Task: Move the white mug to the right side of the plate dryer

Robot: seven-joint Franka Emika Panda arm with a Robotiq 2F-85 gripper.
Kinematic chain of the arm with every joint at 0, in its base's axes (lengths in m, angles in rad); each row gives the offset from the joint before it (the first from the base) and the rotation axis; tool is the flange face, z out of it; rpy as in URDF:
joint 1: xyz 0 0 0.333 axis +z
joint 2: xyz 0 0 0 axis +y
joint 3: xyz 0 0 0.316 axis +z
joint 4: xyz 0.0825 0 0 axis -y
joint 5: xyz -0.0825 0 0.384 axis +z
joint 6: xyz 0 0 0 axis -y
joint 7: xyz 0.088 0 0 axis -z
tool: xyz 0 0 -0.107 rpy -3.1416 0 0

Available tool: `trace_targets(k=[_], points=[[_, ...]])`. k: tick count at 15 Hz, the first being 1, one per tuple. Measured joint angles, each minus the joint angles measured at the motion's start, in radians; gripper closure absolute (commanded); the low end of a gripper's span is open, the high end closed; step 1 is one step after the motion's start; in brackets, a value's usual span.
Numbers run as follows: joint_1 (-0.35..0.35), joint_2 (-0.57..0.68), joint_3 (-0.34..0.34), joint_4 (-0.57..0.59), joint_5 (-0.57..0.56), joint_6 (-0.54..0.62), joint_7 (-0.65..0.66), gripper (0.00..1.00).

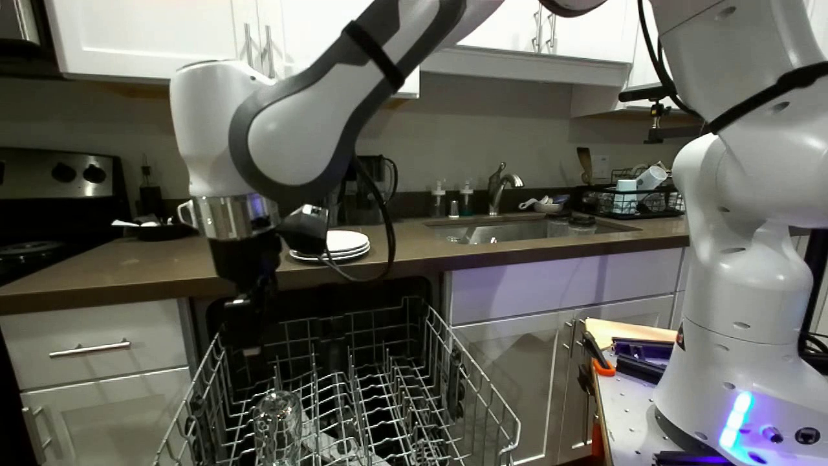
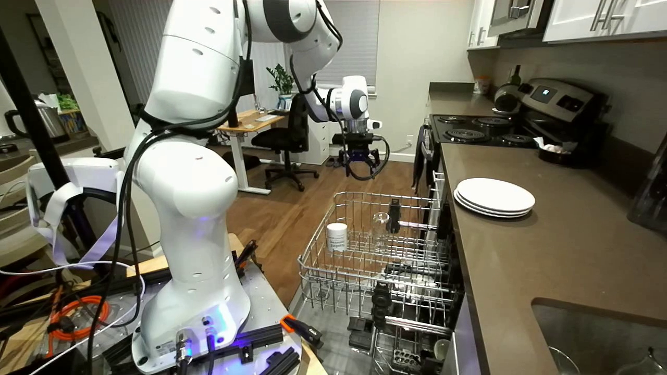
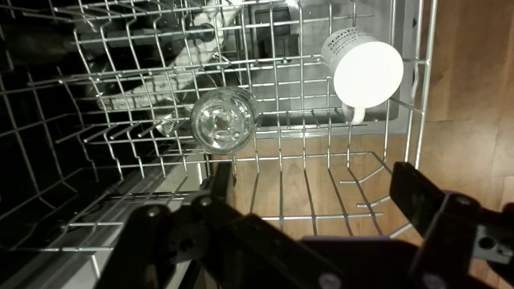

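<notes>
The white mug [image 3: 367,74] has dark lettering on its side. It stands bottom up in the plate dryer [image 3: 425,80], near the outer rim, with its handle toward my gripper in the wrist view. It also shows in an exterior view [image 2: 337,237]. The plate dryer is a silvery wire rack, seen in both exterior views [image 1: 479,372] [image 2: 365,194]. My gripper [image 3: 311,170] is open with nothing between its fingers. It hangs above the rack's far end, apart from the mug, in both exterior views [image 1: 249,330] [image 2: 360,161].
A clear glass [image 3: 224,120] stands bottom up in the rack near the mug, also in both exterior views [image 1: 278,424] [image 2: 381,226]. White plates [image 2: 495,195] are stacked on the brown counter [image 2: 563,250] beside the rack. A lower rack shows underneath [image 2: 406,359].
</notes>
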Motion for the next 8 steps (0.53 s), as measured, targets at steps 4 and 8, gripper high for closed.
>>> trace_targets(k=[4, 8], points=[[0.021, 0.133, 0.011, 0.093, 0.0, 0.0, -0.053, 0.0], [0.047, 0.23, 0.029, 0.144, 0.0, 0.0, -0.083, 0.0]])
